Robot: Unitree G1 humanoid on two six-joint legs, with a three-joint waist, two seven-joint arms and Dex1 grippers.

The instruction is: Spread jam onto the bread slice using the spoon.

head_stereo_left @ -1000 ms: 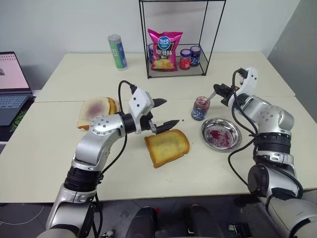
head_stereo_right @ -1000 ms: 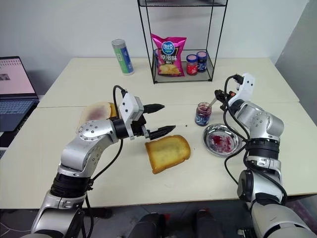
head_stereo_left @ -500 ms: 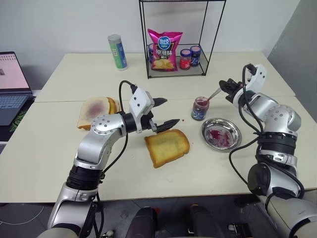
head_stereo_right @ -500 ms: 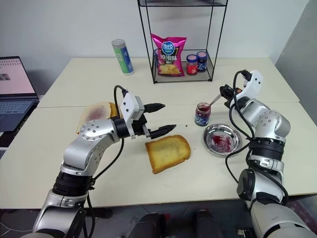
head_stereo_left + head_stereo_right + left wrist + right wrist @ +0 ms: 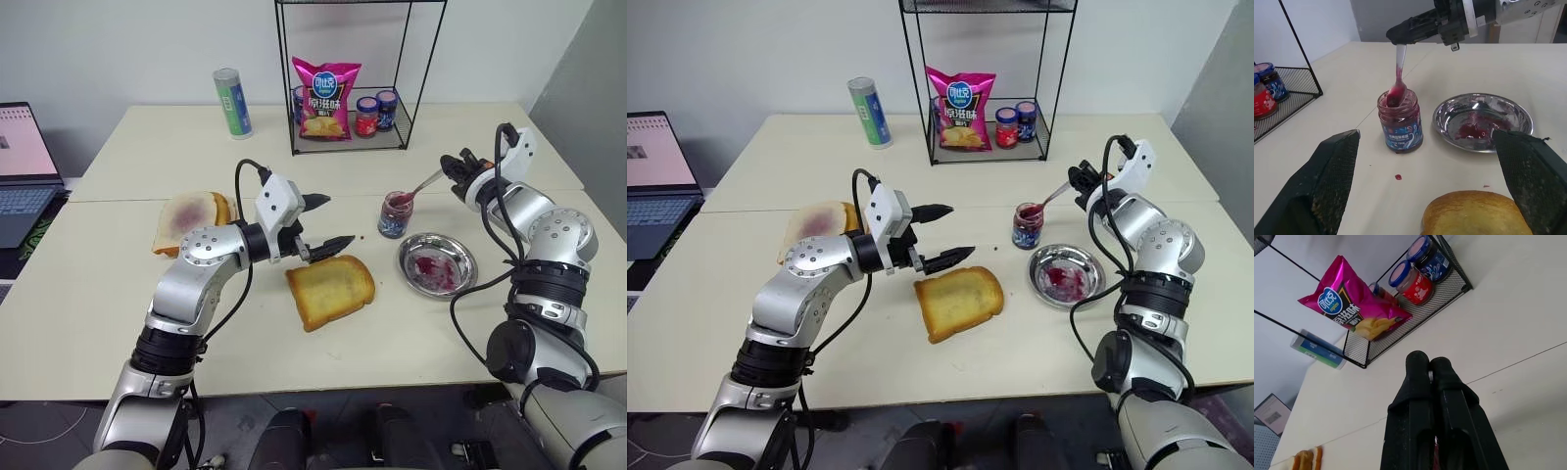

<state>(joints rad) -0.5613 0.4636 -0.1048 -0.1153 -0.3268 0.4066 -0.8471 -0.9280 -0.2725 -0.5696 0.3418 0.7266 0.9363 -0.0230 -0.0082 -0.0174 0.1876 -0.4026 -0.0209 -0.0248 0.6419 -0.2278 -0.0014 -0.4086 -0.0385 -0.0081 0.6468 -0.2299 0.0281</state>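
The golden-brown bread slice (image 5: 330,290) lies on the table in front of me. My left gripper (image 5: 336,221) hovers open well above the table, holding nothing. To the right stands a small glass jar of dark red jam (image 5: 395,214). The spoon (image 5: 428,182) slants out of it with its red-smeared bowl (image 5: 1395,95) inside the jar. My right gripper (image 5: 454,164) is shut on the end of the spoon's handle, above and to the right of the jar. In the right wrist view its fingers (image 5: 1418,377) are pressed together.
A steel dish (image 5: 468,257) smeared with jam sits right of the bread. A paler slice with a purple smear (image 5: 186,217) lies at the left. A wire rack (image 5: 411,73) at the back holds a chips bag (image 5: 328,98) and blue-lidded jars (image 5: 367,116). A green can (image 5: 233,102) and a laptop (image 5: 20,166) stand further left.
My right wrist has rolled, and the spoon's handle now leans further right while its bowl stays in the jar. The left arm and the bread have not moved.
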